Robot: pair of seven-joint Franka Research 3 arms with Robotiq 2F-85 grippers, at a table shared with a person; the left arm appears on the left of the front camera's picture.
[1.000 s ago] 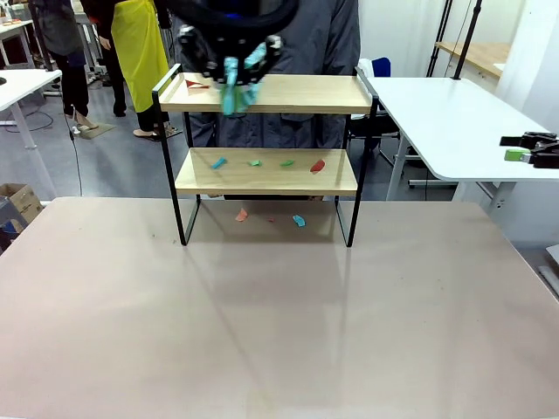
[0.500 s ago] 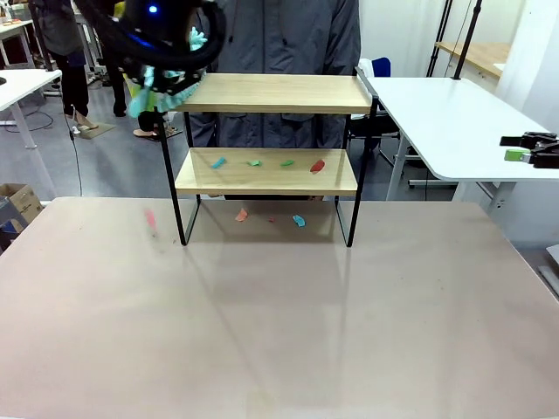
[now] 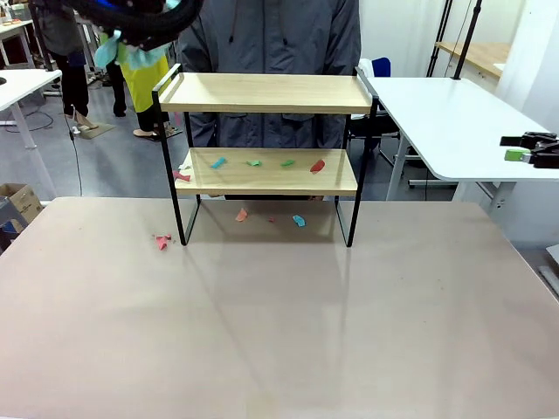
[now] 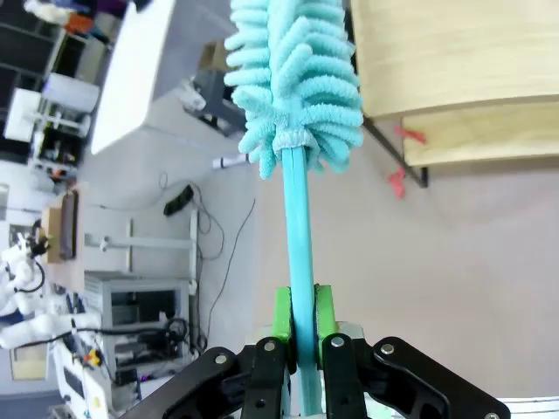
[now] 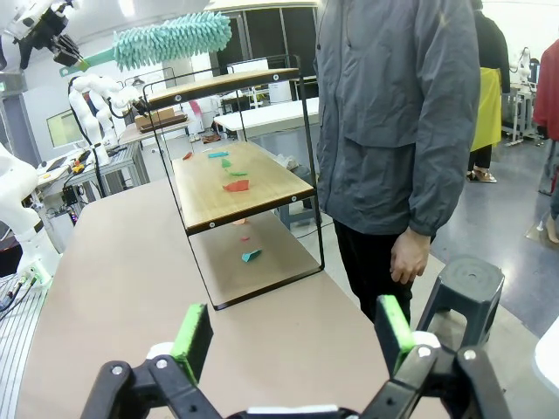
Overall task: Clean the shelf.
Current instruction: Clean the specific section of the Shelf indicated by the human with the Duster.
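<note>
My left hand (image 4: 303, 314) is clamped on the thin handle of the duster (image 4: 297, 70). I grip it low, so the fluffy head stands far out in front and can reach a board while the hand itself keeps outside the frame. The head is up at the far left, just outside the left rail of the shelf (image 3: 266, 92) and above its top board. My right hand (image 5: 293, 333) is apart and holds nothing. It hangs off to the right, well away from the shelf, I think to leave room for the sweeping arm.

The shelf stands at the far middle of the worktop (image 3: 279, 332), with a person (image 3: 279, 35) close behind it. The top board looks bare. The lower board carries scraps (image 3: 253, 161) in a row, and a red scrap (image 3: 181, 175) sits at its left edge by the post. Other bits (image 3: 299, 220) lie on the worktop under the shelf, and a red bit (image 3: 162, 241) lies just left of the left foot.

The raised rails close both ends of the top board, but the near side is open. The gap between the boards is low, so I judge the duster must enter flat from the near side. The near half of the worktop is free; the far side is taken by the shelf.
</note>
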